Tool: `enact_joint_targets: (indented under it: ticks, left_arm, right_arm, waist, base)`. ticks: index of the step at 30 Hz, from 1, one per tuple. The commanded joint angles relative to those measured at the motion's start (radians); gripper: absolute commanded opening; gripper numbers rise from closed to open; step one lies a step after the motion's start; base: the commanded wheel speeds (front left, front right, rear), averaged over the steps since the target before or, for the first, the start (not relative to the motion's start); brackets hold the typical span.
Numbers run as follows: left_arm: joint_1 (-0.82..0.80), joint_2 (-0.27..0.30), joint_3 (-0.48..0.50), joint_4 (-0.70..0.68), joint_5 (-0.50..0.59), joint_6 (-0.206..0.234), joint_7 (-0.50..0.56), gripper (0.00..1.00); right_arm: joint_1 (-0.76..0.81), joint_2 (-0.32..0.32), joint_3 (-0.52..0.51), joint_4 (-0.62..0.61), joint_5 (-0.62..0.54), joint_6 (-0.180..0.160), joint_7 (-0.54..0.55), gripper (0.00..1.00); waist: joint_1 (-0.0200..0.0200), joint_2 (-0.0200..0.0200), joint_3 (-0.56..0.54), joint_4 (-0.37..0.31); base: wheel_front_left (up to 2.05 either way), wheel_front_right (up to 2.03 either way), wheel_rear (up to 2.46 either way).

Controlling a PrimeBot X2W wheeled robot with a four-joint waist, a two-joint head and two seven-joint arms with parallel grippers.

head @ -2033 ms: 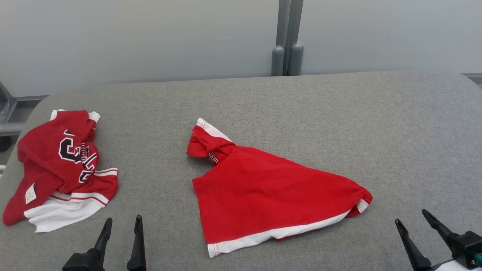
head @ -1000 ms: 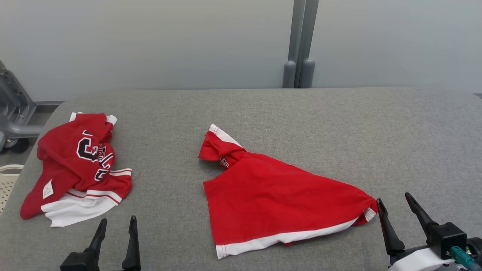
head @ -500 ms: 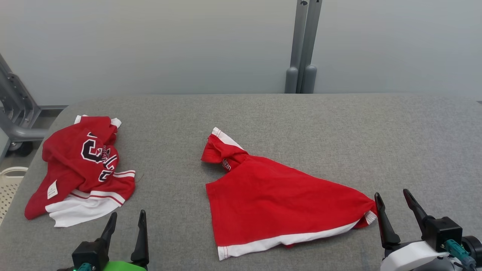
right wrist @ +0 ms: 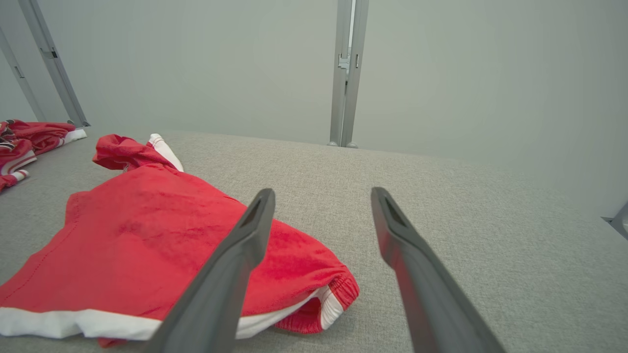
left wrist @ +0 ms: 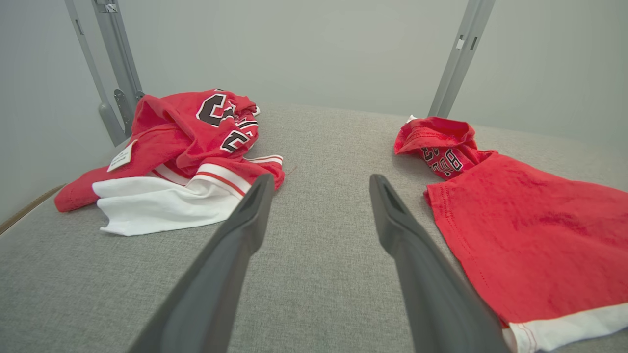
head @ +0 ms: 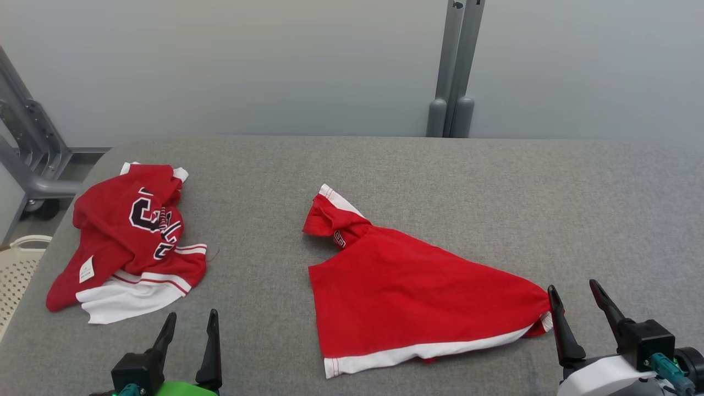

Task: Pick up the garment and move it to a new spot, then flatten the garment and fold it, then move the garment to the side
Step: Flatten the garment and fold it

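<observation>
Head view: red garment (head: 418,297) with a white hem band lies roughly flat near the middle of the grey padded table (head: 440,170). It is wedge-shaped, with a bunched sleeve at its far left corner and a narrow gathered end pointing right. A second red garment (head: 132,236), crumpled, with black lettering, white trim and a small tag, sits well apart at the table's left end. Left gripper (head: 192,313) is at the lower left over bare table between the two garments, jaws spread wide, holding nothing. Right gripper (head: 572,285) is at the lower right, jaws also wide and empty, its inner finger just beside the garment's gathered right end. Right wrist view: that finger overlaps the red cloth near the elastic cuff, the other finger is over bare table; contact cannot be told. Behind the table are a pale wall and a pair of grey posts (head: 455,71); a white perforated basket (head: 16,264) is off the left edge.
</observation>
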Motion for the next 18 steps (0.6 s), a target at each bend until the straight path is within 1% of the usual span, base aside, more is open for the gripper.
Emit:
enact_joint_targets:
  ticks: [1,10,12,14,18]
  left_arm:
    - [-0.016,-0.003,-0.001,0.001,-0.002,-0.003,-0.002,1.0]
    - [0.003,-0.002,-0.017,0.006,-0.013,-0.003,-0.002,1.0]
    - [0.016,-0.004,-0.029,0.026,-0.018,-0.003,-0.002,1.0]
    - [0.024,-0.006,-0.069,0.065,-0.034,-0.003,-0.002,1.0]
    - [0.011,-0.01,-0.179,0.147,-0.112,-0.003,0.024,1.0]
  right_arm:
    - [0.012,-0.004,0.0,-0.002,0.0,0.0,-0.004,1.0]
    - [0.012,-0.006,0.008,-0.002,0.004,0.0,-0.005,1.0]
    - [0.022,-0.005,0.005,0.006,0.012,0.0,-0.005,1.0]
    - [0.036,-0.001,0.003,0.033,0.022,0.0,-0.005,1.0]
    - [0.042,-0.016,0.006,0.139,0.04,0.0,-0.005,1.0]
  waist:
    - [0.0,0.0,0.0,0.001]
    - [0.0,0.0,0.003,-0.007]
    - [0.0,0.0,0.005,-0.011]
    - [0.0,0.0,0.007,-0.015]
    - [0.0,0.0,0.016,-0.025]
  base:
    - [0.0,0.0,0.0]
    - [0.0,0.0,0.0]
    - [0.0,0.0,0.0]
    - [0.0,0.0,0.0]
    - [0.0,0.0,0.0]
